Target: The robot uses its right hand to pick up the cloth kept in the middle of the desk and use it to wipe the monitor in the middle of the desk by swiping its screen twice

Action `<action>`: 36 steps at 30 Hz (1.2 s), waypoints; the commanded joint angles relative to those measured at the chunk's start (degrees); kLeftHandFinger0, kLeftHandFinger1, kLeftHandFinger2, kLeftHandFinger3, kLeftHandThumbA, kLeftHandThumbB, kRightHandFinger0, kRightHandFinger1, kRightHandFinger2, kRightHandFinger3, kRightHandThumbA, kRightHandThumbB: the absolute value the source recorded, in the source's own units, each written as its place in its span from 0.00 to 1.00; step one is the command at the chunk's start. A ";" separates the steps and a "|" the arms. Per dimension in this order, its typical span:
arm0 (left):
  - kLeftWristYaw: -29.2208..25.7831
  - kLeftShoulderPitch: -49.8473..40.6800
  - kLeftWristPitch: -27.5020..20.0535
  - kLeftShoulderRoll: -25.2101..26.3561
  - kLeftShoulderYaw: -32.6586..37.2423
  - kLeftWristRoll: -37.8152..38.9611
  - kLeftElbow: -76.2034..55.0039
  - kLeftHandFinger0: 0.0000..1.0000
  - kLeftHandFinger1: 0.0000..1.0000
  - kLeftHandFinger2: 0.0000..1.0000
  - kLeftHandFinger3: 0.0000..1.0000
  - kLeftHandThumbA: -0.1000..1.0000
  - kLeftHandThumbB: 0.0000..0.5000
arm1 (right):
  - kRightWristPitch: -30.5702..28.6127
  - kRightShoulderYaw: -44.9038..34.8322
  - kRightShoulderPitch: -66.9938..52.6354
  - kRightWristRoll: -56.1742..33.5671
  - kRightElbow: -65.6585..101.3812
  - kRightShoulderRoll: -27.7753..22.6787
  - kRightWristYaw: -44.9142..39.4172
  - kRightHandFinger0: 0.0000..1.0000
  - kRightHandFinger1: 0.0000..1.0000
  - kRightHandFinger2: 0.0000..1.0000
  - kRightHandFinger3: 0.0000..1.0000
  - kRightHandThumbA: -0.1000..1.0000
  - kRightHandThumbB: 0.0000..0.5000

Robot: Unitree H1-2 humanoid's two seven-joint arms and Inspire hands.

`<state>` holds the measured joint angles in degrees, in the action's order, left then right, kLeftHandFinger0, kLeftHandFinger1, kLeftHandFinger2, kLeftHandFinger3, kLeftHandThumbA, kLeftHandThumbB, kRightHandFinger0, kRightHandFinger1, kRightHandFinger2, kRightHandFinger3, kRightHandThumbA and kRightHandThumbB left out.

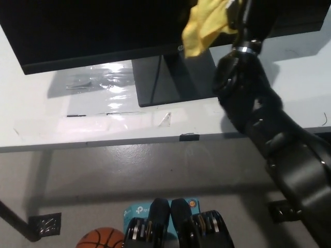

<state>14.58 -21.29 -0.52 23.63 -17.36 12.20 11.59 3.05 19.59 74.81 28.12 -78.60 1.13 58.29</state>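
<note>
A yellow cloth (204, 23) hangs from my black right hand (243, 13) at the top of the head view, pressed against the lower right part of the black monitor screen (88, 26). The hand is shut on the cloth, and the cloth's lower fold droops over the monitor's bottom bezel. My black right arm (258, 119) reaches up from the bottom right across the white desk (62, 119). The monitor's dark stand (165, 77) sits just left of the arm. My left hand is out of view.
Clear plastic wrap (103, 82) lies on the desk left of the stand. The desk's front edge (103, 142) runs across the middle. Below it on the grey floor are an orange basketball (101, 237), a teal box (137, 212) and a desk foot (45, 223).
</note>
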 commanded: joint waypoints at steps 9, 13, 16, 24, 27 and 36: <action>0.23 -0.02 -0.69 1.83 0.13 -0.72 -1.41 0.39 0.46 0.60 0.74 0.01 0.33 | -1.26 -0.54 11.06 -1.86 0.89 10.02 0.13 0.00 0.00 0.14 0.00 0.00 0.25; 0.43 0.39 -0.90 1.84 0.46 -0.72 -0.99 0.39 0.46 0.61 0.74 0.02 0.33 | -1.52 -0.18 11.34 -1.64 0.78 10.70 0.11 0.00 0.00 0.19 0.13 0.00 0.26; 0.33 0.63 -0.69 1.71 0.50 -0.61 -0.67 0.38 0.44 0.58 0.73 0.00 0.32 | -1.62 0.14 11.32 -1.32 0.55 11.07 0.53 0.00 0.00 0.14 0.16 0.00 0.28; 0.68 0.54 -1.74 1.79 0.00 -0.03 -0.14 0.40 0.46 0.61 0.74 0.01 0.31 | -3.34 1.05 8.70 -0.87 0.96 9.16 0.11 0.00 0.00 0.15 0.09 0.00 0.19; 1.04 1.00 -2.38 2.25 0.03 -0.05 0.98 0.42 0.48 0.63 0.75 0.04 0.33 | -3.78 1.33 7.98 -0.81 1.49 8.31 0.16 0.00 0.00 0.18 0.11 0.00 0.16; -0.01 -0.12 -0.55 1.69 -0.54 -0.15 -2.18 0.48 0.53 0.67 0.78 0.03 0.35 | -8.37 7.27 -4.16 4.04 7.67 -0.55 1.44 0.00 0.00 0.03 0.28 0.00 0.40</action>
<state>14.52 -20.21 -0.64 23.69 -17.00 11.89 11.65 -1.55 25.71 71.44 29.18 -73.77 3.85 59.28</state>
